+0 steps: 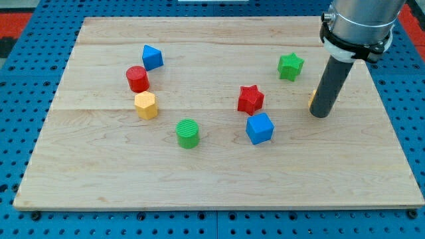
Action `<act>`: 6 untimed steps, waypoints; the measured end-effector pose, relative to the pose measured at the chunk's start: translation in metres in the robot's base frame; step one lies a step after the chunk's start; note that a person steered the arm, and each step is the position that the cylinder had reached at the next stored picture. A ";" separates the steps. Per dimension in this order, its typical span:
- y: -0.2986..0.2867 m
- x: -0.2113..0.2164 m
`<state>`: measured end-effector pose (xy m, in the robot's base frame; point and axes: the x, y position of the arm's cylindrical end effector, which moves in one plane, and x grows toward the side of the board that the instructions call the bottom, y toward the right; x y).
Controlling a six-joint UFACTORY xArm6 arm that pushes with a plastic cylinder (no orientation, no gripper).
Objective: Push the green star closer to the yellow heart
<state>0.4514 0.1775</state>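
Observation:
The green star (pixel 291 66) lies on the wooden board at the view's upper right. A yellow block (pixel 311 99), most likely the yellow heart, shows only as a sliver; my rod hides the rest. My tip (pixel 320 114) rests on the board just right of that sliver, below and to the right of the green star. The star and the yellow sliver are apart by about a block's width.
A red star (pixel 250 99) and a blue cube (pixel 259 128) sit mid-board. A green cylinder (pixel 188 133), a yellow hexagonal block (pixel 145 105), a red cylinder (pixel 137 79) and a blue wedge-like block (pixel 152 57) lie at the left. The board's right edge (pixel 392 119) is near my rod.

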 end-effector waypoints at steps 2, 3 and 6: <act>-0.046 -0.010; -0.059 -0.058; -0.060 -0.140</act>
